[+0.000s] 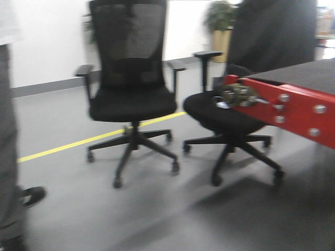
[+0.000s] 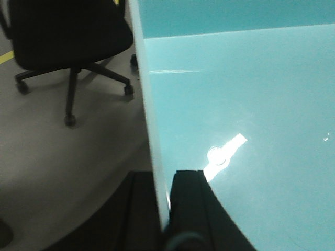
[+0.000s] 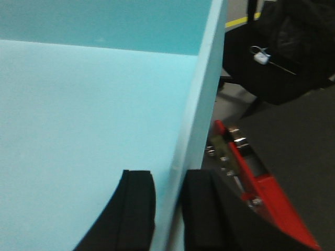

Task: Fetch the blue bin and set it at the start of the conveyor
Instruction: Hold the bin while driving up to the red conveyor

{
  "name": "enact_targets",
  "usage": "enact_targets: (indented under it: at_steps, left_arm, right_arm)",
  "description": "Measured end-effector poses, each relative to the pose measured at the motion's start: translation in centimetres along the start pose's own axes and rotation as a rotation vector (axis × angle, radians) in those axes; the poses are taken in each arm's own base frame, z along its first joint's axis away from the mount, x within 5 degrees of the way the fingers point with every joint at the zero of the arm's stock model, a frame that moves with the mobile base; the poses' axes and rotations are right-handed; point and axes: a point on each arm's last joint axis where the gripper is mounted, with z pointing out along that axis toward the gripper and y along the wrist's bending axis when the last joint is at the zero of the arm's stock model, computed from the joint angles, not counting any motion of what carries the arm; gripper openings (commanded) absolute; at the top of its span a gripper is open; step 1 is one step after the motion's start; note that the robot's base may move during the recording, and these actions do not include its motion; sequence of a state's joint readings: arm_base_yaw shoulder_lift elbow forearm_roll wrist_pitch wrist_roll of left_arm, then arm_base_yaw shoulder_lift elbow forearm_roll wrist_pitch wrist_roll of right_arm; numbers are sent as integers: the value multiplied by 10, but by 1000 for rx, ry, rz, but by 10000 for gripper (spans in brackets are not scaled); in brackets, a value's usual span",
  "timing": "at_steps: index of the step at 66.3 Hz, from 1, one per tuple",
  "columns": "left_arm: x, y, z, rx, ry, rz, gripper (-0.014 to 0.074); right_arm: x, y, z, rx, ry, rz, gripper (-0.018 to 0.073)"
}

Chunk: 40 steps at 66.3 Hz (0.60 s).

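The left jaws are clamped over one side wall of the blue bin [image 2: 235,104], gripping it inside and out; the right jaws pinch the opposite wall likewise, so the bin hangs between the arms above the floor [image 2: 63,157]. Just past its right wall lie the red frame [image 3: 256,193] and dark belt of the conveyor start [image 3: 293,141], not yet under it; fetching looks done, and moving over the belt's end, lowering and releasing remain.

Grey floor [image 1: 157,219] (yellow line [image 1: 68,145]) bears two chairs [image 1: 132,99].
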State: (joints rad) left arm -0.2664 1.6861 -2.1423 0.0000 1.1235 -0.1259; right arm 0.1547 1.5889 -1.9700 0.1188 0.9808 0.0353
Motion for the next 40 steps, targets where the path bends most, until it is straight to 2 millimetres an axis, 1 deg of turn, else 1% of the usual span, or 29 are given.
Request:
enact_targets:
  at_steps: [40]
  left_arm:
    - [0, 0, 0, -5, -3, 2, -111]
  right_arm:
    - [-1, 0, 0, 0, -7, 0, -152]
